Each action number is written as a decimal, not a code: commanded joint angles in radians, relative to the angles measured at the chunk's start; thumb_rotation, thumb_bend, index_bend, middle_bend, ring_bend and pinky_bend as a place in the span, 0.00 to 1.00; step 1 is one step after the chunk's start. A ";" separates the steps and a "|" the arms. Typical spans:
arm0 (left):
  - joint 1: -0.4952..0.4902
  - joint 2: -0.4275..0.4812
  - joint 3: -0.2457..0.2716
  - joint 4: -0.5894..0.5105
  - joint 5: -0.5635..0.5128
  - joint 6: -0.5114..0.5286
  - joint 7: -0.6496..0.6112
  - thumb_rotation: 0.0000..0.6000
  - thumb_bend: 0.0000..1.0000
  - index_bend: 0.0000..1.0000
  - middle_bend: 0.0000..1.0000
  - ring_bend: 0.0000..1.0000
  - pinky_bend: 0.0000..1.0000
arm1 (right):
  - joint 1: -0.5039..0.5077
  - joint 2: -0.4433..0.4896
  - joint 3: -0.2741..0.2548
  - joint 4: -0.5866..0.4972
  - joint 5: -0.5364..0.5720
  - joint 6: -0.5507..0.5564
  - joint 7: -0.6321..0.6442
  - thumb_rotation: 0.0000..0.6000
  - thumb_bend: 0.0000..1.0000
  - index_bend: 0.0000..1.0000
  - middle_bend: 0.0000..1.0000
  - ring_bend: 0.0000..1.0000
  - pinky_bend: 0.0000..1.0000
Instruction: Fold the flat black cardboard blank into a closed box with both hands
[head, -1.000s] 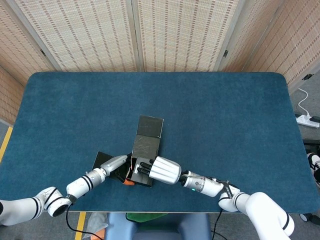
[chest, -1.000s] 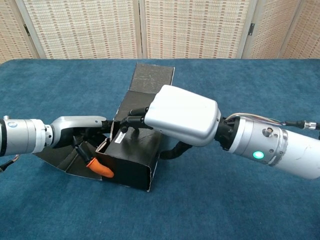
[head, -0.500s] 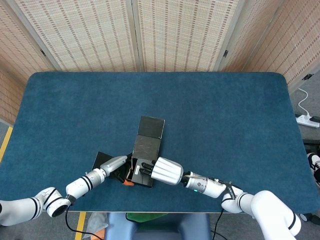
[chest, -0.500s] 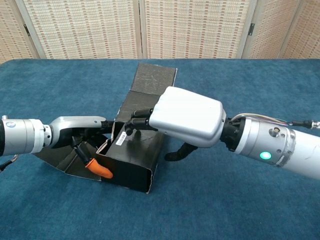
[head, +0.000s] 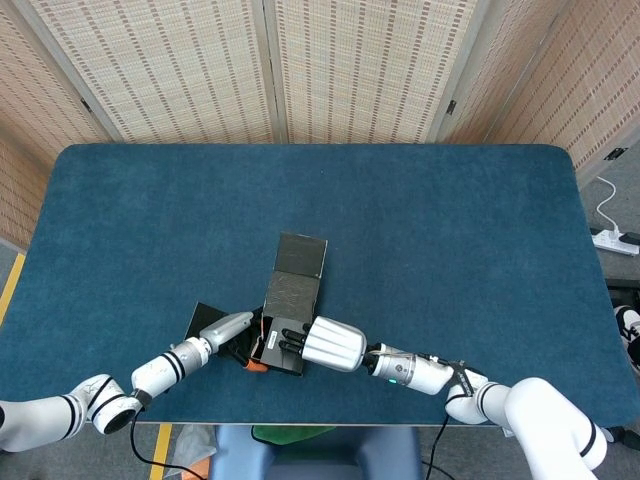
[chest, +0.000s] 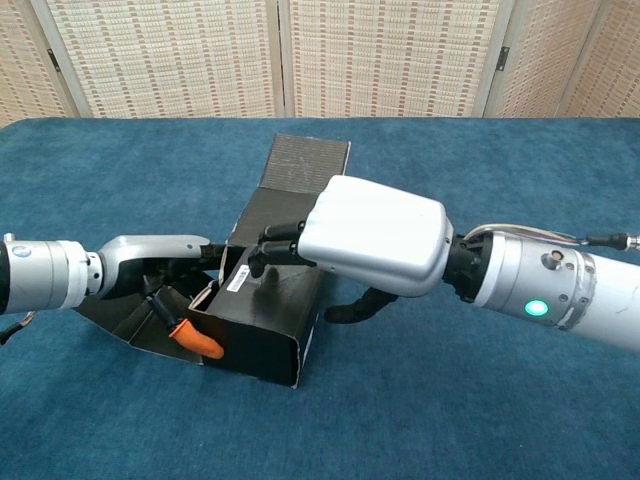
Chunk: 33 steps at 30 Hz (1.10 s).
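- The right hand (chest: 375, 235) holds its bent fingers just above the top panel of the cardboard box (chest: 265, 320), probably to steady it.
- The left hand (chest: 160, 262) reaches into the open end at 9 o'clock; its grip is hidden, likely tucking a flap.
- One half-formed box sits on the table (head: 450, 230) at the 6 o'clock edge, its lid flap (head: 301, 254) open toward 12.

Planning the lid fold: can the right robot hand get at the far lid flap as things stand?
Probably yes. The lid flap lies open on the table beyond the box, nothing on it; the right robot hand hovers over the box top just short of it.
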 joint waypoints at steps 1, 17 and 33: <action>0.000 -0.001 0.000 0.002 0.000 -0.001 -0.001 1.00 0.18 0.00 0.00 0.46 0.56 | 0.002 0.005 0.000 -0.008 -0.002 -0.004 -0.002 1.00 0.14 0.46 0.34 0.77 1.00; 0.001 -0.001 0.004 0.002 0.015 0.004 -0.010 1.00 0.17 0.00 0.00 0.46 0.56 | 0.005 0.007 -0.009 -0.015 -0.009 -0.041 -0.004 1.00 0.14 0.46 0.38 0.77 1.00; -0.001 -0.009 -0.003 -0.001 0.007 0.007 0.001 1.00 0.18 0.00 0.00 0.46 0.56 | 0.057 0.013 0.005 -0.043 -0.020 -0.095 -0.018 1.00 0.14 0.47 0.46 0.77 1.00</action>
